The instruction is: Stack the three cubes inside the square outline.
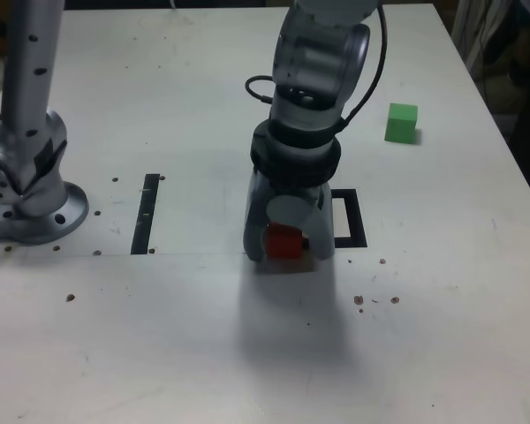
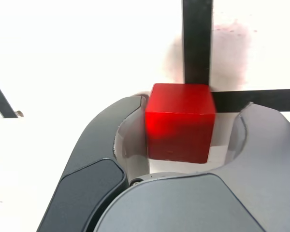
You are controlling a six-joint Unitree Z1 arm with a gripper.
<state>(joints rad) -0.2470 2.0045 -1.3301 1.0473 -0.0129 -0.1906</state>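
Where hand [image 1: 287, 247] straddles red cube [image 1: 284, 242].

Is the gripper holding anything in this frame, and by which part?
The red cube sits between the jaws of the gripper, flanked on two opposite side faces. The wrist view shows gaps beside it, so a firm hold cannot be confirmed.

red cube [image 2: 180, 122] slight sheen, green cube [image 1: 402, 123] matt, tool [image 2: 179, 145] smooth gray plastic, tabletop [image 1: 203, 336] matt white
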